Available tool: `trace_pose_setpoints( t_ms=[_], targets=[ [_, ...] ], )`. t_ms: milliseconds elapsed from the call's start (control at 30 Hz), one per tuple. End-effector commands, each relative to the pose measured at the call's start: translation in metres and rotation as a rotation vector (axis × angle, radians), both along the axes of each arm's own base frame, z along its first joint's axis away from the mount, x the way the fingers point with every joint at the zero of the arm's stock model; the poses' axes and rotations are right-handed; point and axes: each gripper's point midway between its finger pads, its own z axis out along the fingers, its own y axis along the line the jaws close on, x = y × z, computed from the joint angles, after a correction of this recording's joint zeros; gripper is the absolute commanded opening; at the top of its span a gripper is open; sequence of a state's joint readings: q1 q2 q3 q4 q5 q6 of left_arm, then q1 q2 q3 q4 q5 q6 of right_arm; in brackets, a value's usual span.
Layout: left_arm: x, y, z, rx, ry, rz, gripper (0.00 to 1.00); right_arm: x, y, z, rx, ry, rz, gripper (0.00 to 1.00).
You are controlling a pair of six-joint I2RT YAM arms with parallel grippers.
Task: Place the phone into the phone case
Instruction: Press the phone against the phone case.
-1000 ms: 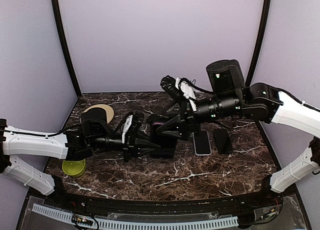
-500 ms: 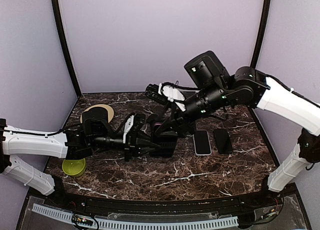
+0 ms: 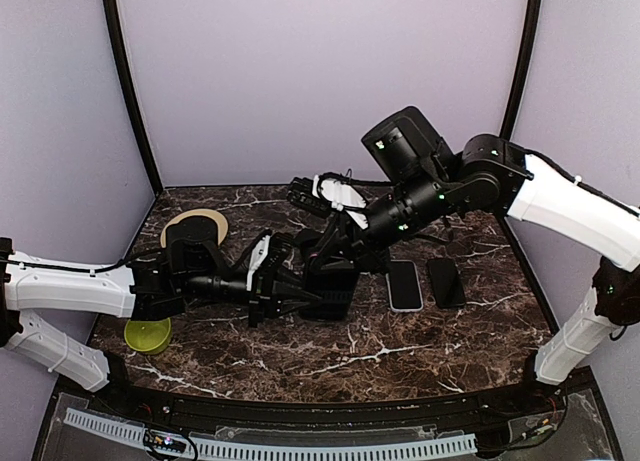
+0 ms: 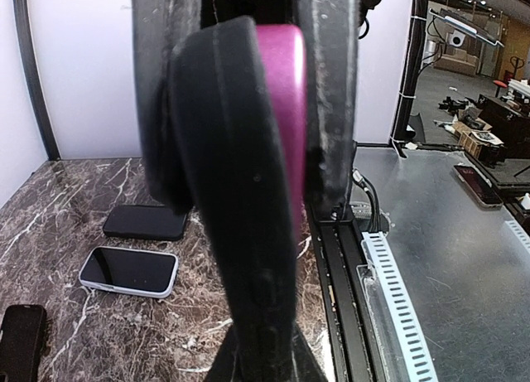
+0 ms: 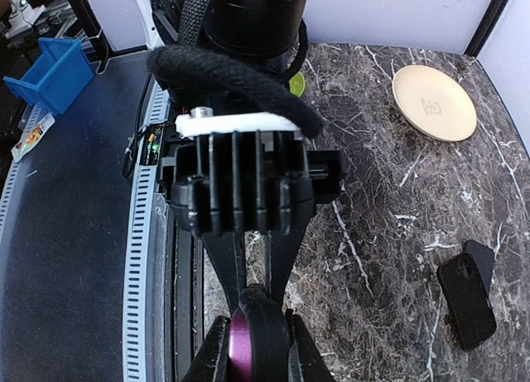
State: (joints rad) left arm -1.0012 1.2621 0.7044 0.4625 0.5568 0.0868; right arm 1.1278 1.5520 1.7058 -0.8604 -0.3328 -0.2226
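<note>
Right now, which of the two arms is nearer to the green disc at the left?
Left. The left arm passes right beside the green disc and partly covers it in the top view. The right arm reaches in from the opposite side, well away from it.

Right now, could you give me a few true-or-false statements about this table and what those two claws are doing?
1. The left gripper and right gripper are both clamped on one black-and-magenta piece. True.
2. The tan plate lies on the table's right side. False: it sits at the left rear.
3. A white-edged phone lies flat beside a dark slab. True.
4. The table is plain white. False: it is dark, veined marble.
</note>
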Motion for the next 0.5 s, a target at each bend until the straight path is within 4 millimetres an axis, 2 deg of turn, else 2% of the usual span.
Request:
trace_pose_setpoints(
  t_ms=[0,267,467],
  targets=[
    [-0.0006,-0.0036,0.0422,-0.107,-0.079,-0.009,0.00,0.0101,0.0067,0.0202,0.070,-0.035,-0.046,0.00],
    [-0.0014,-0.0045,0.0431,-0.111,-0.058,-0.015,0.05,0.0066,0.0093,0.0240,0.108,-0.025,-0.033,0.00],
    [-0.0047,-0.0047,0.0439,-0.117,-0.051,-0.031,0.00,0.0087,0.0110,0.0247,0.119,-0.030,-0.039,0.00]
  ],
)
